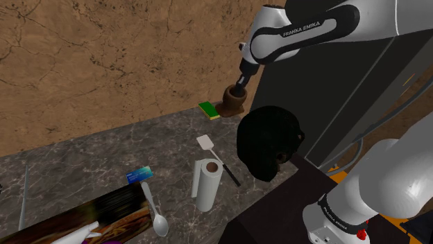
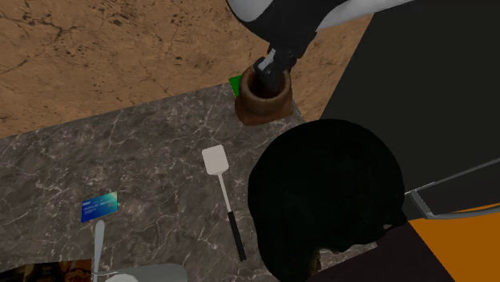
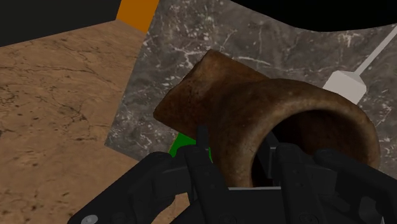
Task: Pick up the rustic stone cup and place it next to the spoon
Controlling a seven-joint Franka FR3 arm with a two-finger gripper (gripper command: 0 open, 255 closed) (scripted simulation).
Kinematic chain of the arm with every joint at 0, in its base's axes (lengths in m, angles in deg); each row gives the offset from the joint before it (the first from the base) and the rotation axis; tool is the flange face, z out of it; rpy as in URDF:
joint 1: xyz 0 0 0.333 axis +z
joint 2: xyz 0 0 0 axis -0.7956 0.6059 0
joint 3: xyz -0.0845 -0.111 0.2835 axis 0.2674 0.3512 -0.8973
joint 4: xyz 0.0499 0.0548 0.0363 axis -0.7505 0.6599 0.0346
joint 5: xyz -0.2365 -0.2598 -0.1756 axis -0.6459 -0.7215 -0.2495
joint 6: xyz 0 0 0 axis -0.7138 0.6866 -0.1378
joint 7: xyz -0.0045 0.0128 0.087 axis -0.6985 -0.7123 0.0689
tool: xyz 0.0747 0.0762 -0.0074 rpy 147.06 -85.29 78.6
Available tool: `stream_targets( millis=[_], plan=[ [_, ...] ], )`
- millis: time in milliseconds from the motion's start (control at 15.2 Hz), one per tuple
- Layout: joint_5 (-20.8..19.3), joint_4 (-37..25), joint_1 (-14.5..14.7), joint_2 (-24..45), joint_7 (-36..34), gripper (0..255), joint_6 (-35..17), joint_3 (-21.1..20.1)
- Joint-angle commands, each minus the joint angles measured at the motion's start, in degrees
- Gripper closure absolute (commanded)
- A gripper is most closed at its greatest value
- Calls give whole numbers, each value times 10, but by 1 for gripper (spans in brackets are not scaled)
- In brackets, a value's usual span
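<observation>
**Where is the cup?**
The brown cup [image 2: 264,108] is at the far corner of the grey counter [image 2: 152,152]. A green sponge [image 1: 209,110] lies just beside it.

**Which way does it point?**
It stands up straight, so its long way goes up and down. The open mouth faces up and the wide foot is at the bottom. In the wrist view the mouth looks right back at the hand.

**What is the gripper doing?**
The black gripper [image 2: 268,78] reaches into the mouth from above. It is squeezed tight on the cup's wall. One of its fingers [image 3: 202,153] is on the outside and the other is inside the cup.

**Is the cup up off the counter?**
No, its foot still rests on the counter.

**And the spoon?**
The spoon [image 1: 154,208] lies flat, well apart from the cup, by the counter's near edge in the shoulder view. Its round end points to that edge. A blue card [image 1: 139,174] is just beside its handle. Between spoon and cup are a standing paper roll [image 1: 207,181] and a white spatula [image 2: 215,160] with a black handle.
</observation>
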Motion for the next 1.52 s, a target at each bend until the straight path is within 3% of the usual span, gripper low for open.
stream_targets(
  millis=[0, 1188, 1452],
  plan=[
    [0, -10, 0, -7, -1, 255, 16, -1],
    [-1, -114, 1, -39, 1, 255, 153, -3],
    [-3, -128, 24, -26, -55, 255, 156, -35]
  ],
)
